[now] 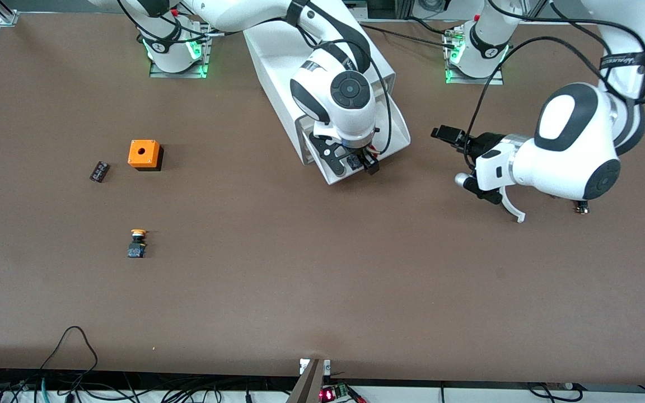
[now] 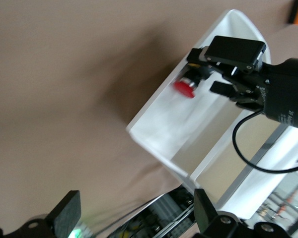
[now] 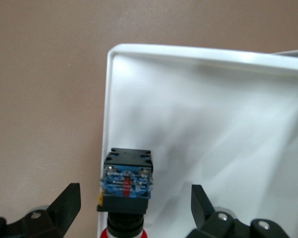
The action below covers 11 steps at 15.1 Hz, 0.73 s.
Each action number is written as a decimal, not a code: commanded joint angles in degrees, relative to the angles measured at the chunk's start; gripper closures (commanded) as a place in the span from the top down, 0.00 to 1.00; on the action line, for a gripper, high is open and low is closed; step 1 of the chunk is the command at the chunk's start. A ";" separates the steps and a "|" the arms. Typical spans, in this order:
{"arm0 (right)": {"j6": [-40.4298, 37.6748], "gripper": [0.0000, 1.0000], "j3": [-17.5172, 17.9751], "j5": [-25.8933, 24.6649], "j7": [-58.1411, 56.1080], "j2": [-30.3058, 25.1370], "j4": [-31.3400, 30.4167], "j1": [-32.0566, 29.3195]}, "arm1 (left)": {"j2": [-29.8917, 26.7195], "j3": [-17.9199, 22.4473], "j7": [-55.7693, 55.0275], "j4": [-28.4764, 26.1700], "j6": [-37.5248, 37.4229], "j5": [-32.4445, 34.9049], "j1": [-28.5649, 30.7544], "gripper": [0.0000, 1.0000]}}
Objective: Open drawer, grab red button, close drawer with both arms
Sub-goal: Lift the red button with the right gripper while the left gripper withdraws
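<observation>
The white drawer (image 1: 329,178) is pulled out of its white cabinet (image 1: 277,61) toward the front camera. The button (image 3: 126,181) has a blue base, a black body and a red cap, and it lies in the drawer (image 3: 213,124) against the front wall. My right gripper (image 1: 364,165) is down in the drawer, open, with one finger on each side of the button and neither touching it (image 3: 134,210). My left gripper (image 1: 444,136) is open and empty (image 2: 134,215), in the air beside the drawer toward the left arm's end. The left wrist view shows the red cap (image 2: 185,88) under the right gripper (image 2: 228,64).
An orange box with a hole (image 1: 144,154), a small black part (image 1: 99,171) and a yellow-capped button (image 1: 138,243) lie toward the right arm's end of the table. A small object (image 1: 582,209) lies under the left arm.
</observation>
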 commanded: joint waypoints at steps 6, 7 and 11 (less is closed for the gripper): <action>-2.19 0.38 -0.53 -1.35 0.38 -1.15 -0.19 0.53 | 0.38 -0.69 -6.93 13.59 -9.99 18.40 -0.73 1.00; -2.28 0.32 -0.62 -1.27 0.29 -1.33 -0.10 0.53 | 0.21 -0.77 -6.93 14.03 -10.00 19.99 -0.82 1.00; -2.28 0.23 -0.79 -1.27 0.12 -1.86 0.77 0.53 | -1.63 -0.77 -6.84 14.48 -9.91 29.64 -3.01 1.00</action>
